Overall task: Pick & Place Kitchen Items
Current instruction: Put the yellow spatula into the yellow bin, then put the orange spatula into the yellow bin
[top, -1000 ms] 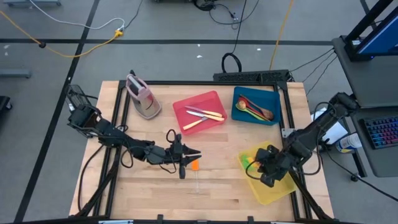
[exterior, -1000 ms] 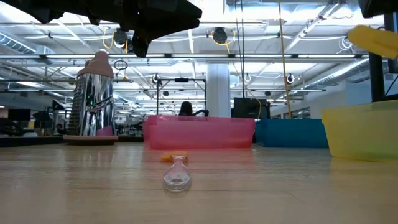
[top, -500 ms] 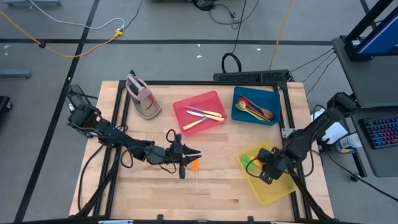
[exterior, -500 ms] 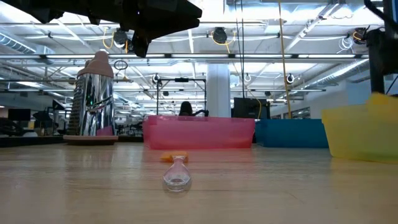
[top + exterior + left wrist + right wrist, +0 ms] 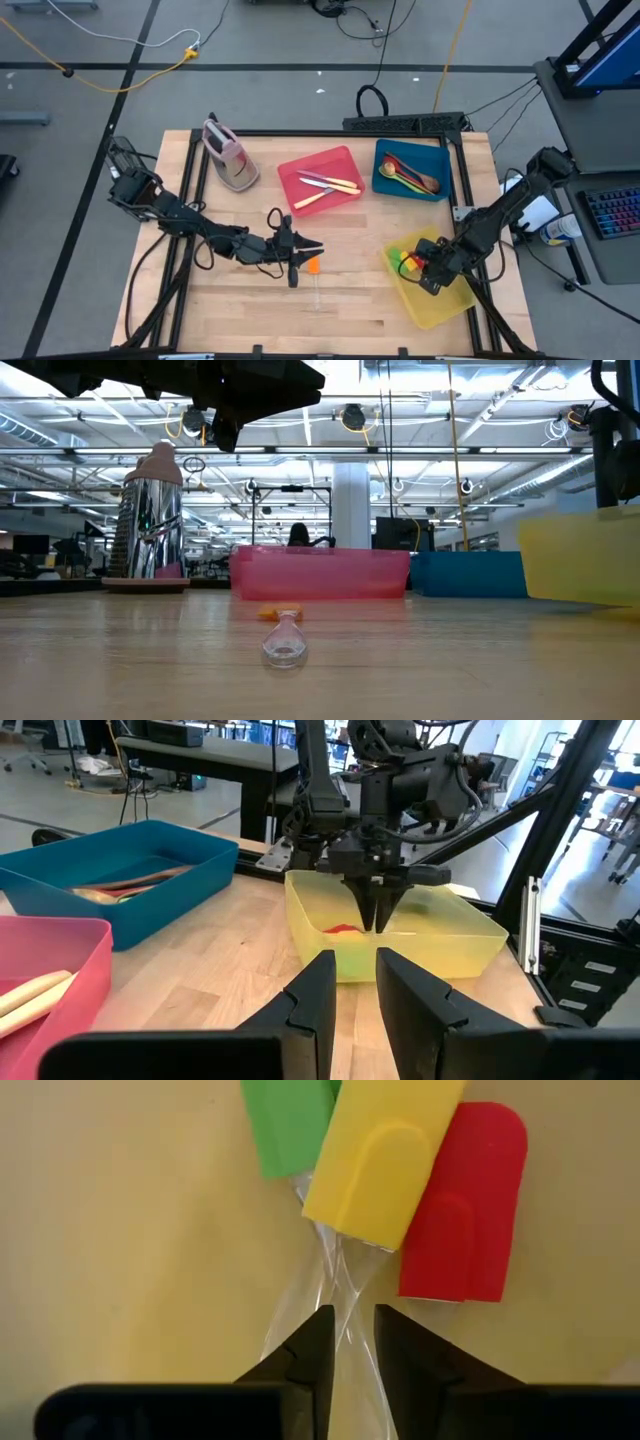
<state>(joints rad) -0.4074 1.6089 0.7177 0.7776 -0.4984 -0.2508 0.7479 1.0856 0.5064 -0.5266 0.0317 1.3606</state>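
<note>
In the yellow tray (image 5: 445, 300) lie three clear-handled spatulas. The yellow head (image 5: 385, 1165) rests across the green head (image 5: 290, 1125) and the red head (image 5: 465, 1200). My right gripper (image 5: 355, 1320) points down into the tray, open by a narrow gap, with the crossed clear handles (image 5: 335, 1280) between its fingers. An orange-headed spatula (image 5: 314, 268) lies flat on the table, its clear handle toward the near edge (image 5: 284, 645). My left gripper (image 5: 312, 248) hovers well above it, open by a narrow gap with nothing between the fingers (image 5: 357, 960). My right gripper's fingers stand on either side of the clear handles (image 5: 340, 1295), coming from above. I cannot tell whether they touch them. The spatulas lie flat on the tray floor.
The red tray (image 5: 300, 165) holds cream-handled knives. The blue tray (image 5: 385, 180) holds green and brown spoons. The pink-grey stand (image 5: 230, 160) is at the far left. Bare wood lies between the orange spatula and the yellow tray.
My right gripper has gone down into the yellow tray with the yellow spatula. The spatula hung above the tray rim a second ago and now lies on the tray floor across the green and red ones.
</note>
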